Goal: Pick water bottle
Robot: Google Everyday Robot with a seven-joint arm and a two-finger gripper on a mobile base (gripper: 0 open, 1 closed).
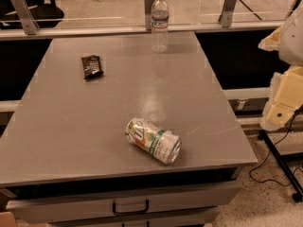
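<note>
- Reach step, nothing grabbed yet: water bottle [160,22] stands upright at the table's [71,126] far edge.
- Gripper [282,109] sits off the right side, well apart; can't tell if it's open or closed.
- Next up, I'd guess: a long reach over there.

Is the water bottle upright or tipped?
Upright: the water bottle stands cap-up at the far edge of the table; the gripper is beyond its right side.

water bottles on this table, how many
1. The water bottle stands upright at the table far edge, near the middle; none looks hidden. The gripper is off the table's right side.
</note>
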